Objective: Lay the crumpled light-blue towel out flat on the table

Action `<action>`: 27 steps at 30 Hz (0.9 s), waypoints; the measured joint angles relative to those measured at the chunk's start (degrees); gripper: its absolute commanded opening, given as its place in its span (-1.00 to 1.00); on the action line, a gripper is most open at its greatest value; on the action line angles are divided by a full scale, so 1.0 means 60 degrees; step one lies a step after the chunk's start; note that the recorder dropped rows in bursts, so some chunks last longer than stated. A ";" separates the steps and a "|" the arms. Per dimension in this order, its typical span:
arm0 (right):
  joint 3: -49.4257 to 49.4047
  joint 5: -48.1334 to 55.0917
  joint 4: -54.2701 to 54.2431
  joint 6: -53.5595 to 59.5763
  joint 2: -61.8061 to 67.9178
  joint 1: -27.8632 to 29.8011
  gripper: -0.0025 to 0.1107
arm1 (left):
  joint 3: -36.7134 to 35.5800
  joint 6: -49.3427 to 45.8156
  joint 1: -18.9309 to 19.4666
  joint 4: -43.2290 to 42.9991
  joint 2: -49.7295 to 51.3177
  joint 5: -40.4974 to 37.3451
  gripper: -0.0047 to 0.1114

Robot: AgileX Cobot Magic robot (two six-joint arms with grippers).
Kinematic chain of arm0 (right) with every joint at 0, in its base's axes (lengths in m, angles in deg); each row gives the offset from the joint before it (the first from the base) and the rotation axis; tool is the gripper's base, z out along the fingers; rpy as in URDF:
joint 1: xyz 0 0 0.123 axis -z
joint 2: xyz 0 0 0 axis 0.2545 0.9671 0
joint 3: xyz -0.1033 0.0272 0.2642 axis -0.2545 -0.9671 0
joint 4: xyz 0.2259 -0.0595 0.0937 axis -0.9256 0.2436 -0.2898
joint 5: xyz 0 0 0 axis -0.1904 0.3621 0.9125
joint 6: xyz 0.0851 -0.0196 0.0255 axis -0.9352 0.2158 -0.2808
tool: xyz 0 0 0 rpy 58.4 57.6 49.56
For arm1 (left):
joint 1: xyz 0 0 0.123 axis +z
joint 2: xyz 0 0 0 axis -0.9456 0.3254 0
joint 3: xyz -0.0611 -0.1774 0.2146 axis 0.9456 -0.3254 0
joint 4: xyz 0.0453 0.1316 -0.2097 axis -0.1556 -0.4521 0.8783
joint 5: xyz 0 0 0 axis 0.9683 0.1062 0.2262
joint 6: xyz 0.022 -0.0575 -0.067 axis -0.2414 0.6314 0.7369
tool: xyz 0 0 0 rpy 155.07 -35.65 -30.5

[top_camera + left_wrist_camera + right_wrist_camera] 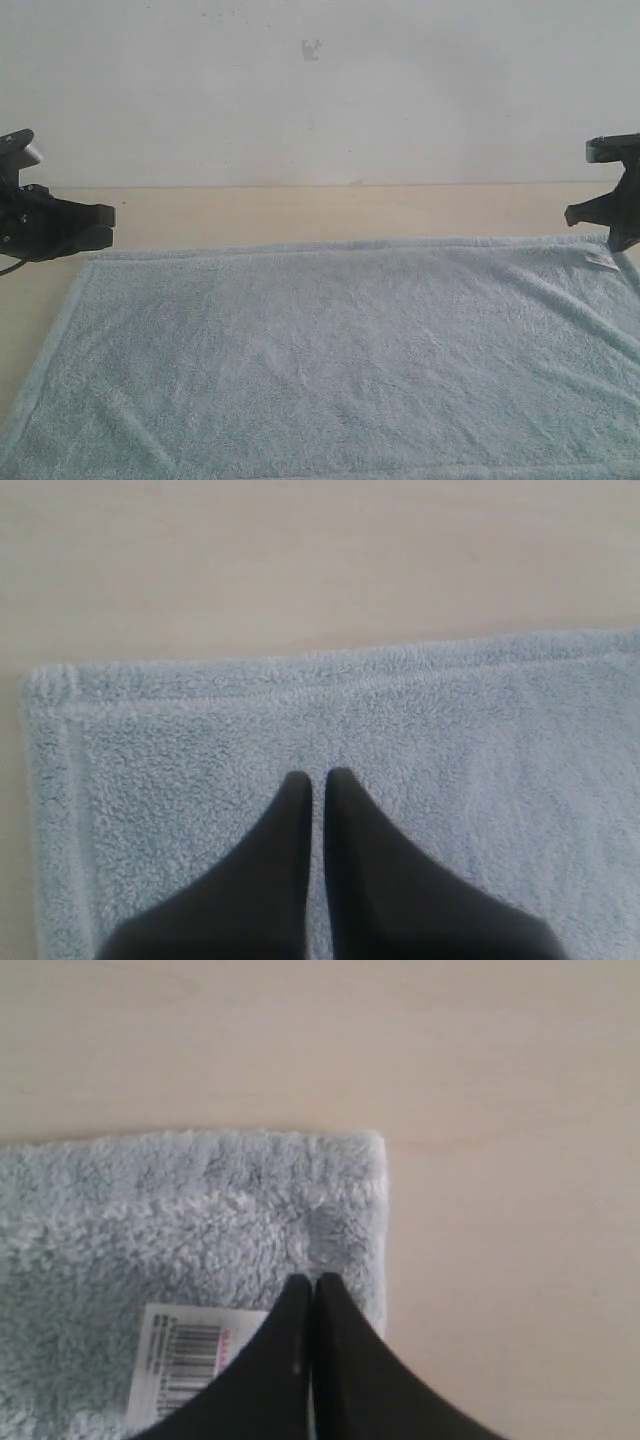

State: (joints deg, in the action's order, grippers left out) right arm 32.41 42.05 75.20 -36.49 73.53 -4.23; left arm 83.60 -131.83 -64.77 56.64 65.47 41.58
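**Towel lying flat, both grippers closed above its far corners**

The near part of the table [300,215] is being covered by the towel [340,350], which is being shown spread open, its near hem running along the bottom edge of the exterior view and only shallow creases crossing its pile. Farther back, the towel's two far corners are being overhung by the arms. The left gripper [108,222] is being held over the far-left corner; in its wrist view the dark fingers [270,880] are being pressed almost together, only a thin slit of cloth showing between the tips, and nothing is being gripped. The right gripper [572,213] is being held over the far-right corner, just beside the white label [601,259]; its fingers [350,1380] are being shown tip to tip, with no cloth between them. Whether the right gripper is touching the pile cannot be told. Beyond the far hem, a bare strip of table is being bordered by the off-white wall [320,90]
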 measured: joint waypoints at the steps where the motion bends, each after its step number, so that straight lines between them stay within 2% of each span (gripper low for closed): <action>1: 0.0023 -0.0029 0.0000 0.0028 0.0021 0.0000 -0.96 | 0.0000 0.0000 0.0000 0.0000 0.0000 0.0000 -0.85; 27: 0.2357 0.0109 -0.0278 0.0378 0.1620 0.0000 -0.96 | 0.0000 -0.0251 0.0000 -0.0235 0.0000 0.0128 -0.85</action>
State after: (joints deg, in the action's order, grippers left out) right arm 46.55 42.70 73.53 -34.22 83.25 -4.23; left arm 83.60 -133.34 -64.77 55.22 65.47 42.35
